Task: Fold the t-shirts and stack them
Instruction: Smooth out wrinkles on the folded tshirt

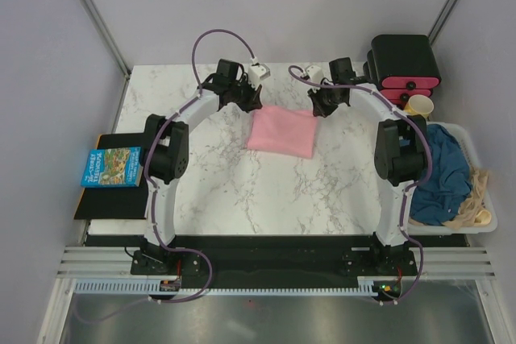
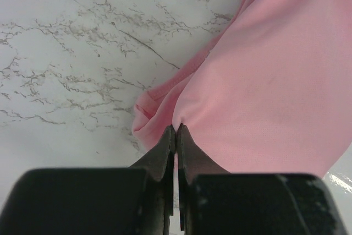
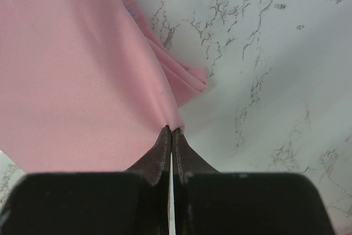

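Note:
The light pink t-shirt (image 1: 282,131) lies folded at the far middle of the marble table. My left gripper (image 1: 251,102) is shut on its far left corner; the left wrist view shows the pink cloth (image 2: 264,86) pinched at the fingertips (image 2: 166,142). My right gripper (image 1: 320,107) is shut on its far right corner; the right wrist view shows the cloth (image 3: 77,81) pinched there, with folded layers beside it. The dark teal-blue t-shirt (image 1: 442,171) lies crumpled in the white bin (image 1: 476,147) at the right.
A black box with pink fronts (image 1: 403,62) and a cup (image 1: 419,106) stand at the back right. Beige cloth (image 1: 476,195) hangs over the bin's edge. A blue book (image 1: 111,167) lies on a black pad left of the table.

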Available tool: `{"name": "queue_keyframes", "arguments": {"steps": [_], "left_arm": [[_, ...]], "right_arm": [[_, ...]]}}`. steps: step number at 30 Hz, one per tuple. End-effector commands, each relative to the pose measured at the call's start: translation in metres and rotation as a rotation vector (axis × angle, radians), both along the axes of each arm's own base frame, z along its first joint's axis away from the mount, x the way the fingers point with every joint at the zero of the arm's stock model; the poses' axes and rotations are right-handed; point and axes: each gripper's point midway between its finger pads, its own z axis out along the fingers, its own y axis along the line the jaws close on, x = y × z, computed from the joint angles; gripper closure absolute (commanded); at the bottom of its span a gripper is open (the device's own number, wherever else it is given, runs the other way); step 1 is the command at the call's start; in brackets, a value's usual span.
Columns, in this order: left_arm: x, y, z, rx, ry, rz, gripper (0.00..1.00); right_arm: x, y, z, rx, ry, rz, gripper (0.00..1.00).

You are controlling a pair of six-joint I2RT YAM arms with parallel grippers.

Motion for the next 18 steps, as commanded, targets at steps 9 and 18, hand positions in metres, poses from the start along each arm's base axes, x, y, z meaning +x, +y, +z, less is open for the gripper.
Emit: {"name": "queue_keyframes", "arguments": {"steps": [9,18], "left_arm": [[0.017,0.001,0.0,0.041,-0.069,0.032,0.92],[0.018,0.008,-0.01,0.079,-0.067,0.066,0.92]], "right_arm": [[0.009,0.015,-0.026,-0.027,-0.007,-0.013,0.94],[0.006,0.03,-0.033,-0.041,-0.009,0.003,0.89]]}}
